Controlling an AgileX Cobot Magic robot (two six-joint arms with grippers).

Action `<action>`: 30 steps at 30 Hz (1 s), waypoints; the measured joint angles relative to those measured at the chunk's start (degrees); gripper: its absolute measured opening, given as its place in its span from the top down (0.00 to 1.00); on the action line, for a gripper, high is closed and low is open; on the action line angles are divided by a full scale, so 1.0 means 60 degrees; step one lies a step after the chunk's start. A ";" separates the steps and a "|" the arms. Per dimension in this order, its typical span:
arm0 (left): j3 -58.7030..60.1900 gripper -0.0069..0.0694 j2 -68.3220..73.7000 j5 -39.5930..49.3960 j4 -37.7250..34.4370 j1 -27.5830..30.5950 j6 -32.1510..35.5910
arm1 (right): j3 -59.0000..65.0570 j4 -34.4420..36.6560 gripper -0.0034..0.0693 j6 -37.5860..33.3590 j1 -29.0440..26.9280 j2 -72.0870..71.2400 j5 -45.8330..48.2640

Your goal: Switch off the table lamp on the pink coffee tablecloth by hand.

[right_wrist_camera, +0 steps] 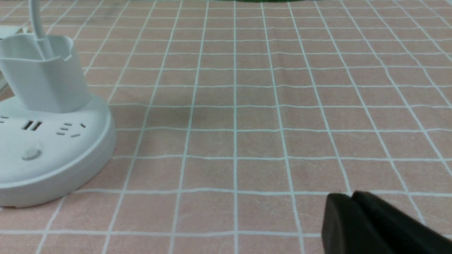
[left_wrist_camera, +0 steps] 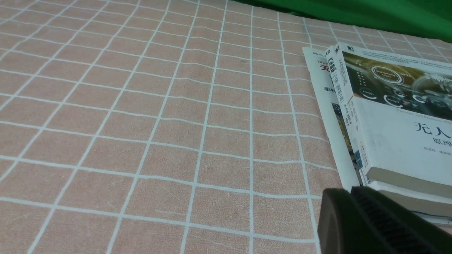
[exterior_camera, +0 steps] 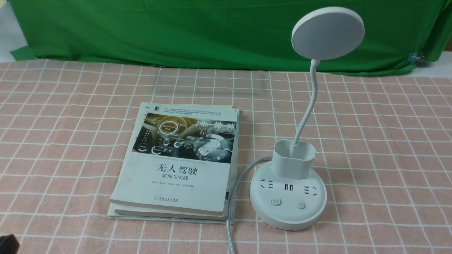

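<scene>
The white table lamp (exterior_camera: 287, 208) stands on the pink coffee tablecloth (exterior_camera: 388, 141), right of centre. Its round disc head (exterior_camera: 327, 33) rises on a thin bent neck from a cup-shaped holder. On the base's front are two buttons; the left one (exterior_camera: 276, 201) carries a blue mark. In the right wrist view the lamp base (right_wrist_camera: 53, 151) lies well apart from my right gripper (right_wrist_camera: 352, 195), whose black fingers are nearly shut, holding nothing. My left gripper (left_wrist_camera: 351, 190) is shut and empty, low over the cloth (left_wrist_camera: 141, 123) near the books. In the front view only a dark corner (exterior_camera: 7, 243) of the left arm shows.
A stack of books (exterior_camera: 180, 158) lies just left of the lamp, also seen in the left wrist view (left_wrist_camera: 395, 123). The lamp's white cable (exterior_camera: 235, 190) runs between books and base toward the front edge. A green backdrop cloth (exterior_camera: 176, 31) hangs behind.
</scene>
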 joint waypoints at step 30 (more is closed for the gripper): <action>0.0000 0.90 0.0000 0.0000 0.0000 0.0000 0.0000 | 0.0000 0.0000 0.74 0.0051 0.0000 0.0000 0.0000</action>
